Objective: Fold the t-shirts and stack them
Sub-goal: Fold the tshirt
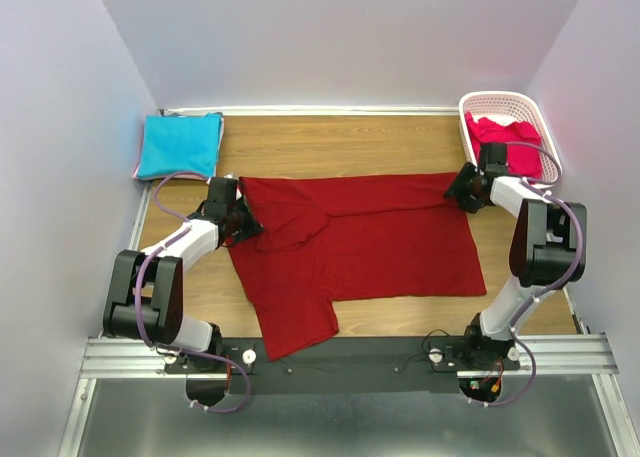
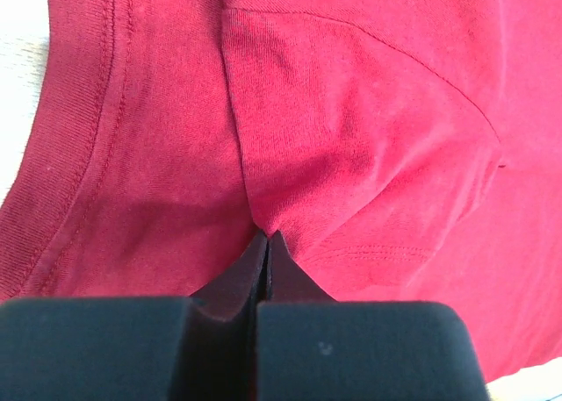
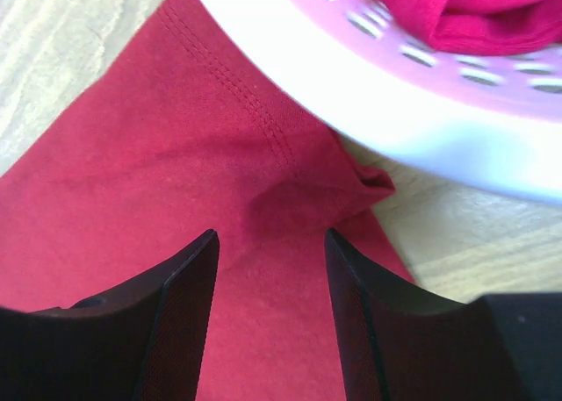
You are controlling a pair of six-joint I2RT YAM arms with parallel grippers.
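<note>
The dark red t-shirt [image 1: 370,242] lies spread across the table's middle, one sleeve hanging toward the near edge. My left gripper [image 1: 244,227] is shut on a pinch of its cloth near the collar; in the left wrist view [image 2: 266,236] the fabric [image 2: 351,138] puckers up from the closed tips. My right gripper [image 1: 462,190] is open over the shirt's far right corner [image 3: 263,199], the cloth between its fingers [image 3: 189,278]. The turquoise t-shirt [image 1: 180,144] lies folded at the back left. The pinkish-red t-shirt [image 1: 510,142] sits in the basket [image 3: 457,15].
The white latticed basket [image 1: 475,104] stands at the back right, its rim [image 3: 369,111] just beyond my right gripper. White walls close in on both sides and the back. Bare wood shows in front of the shirt's right half.
</note>
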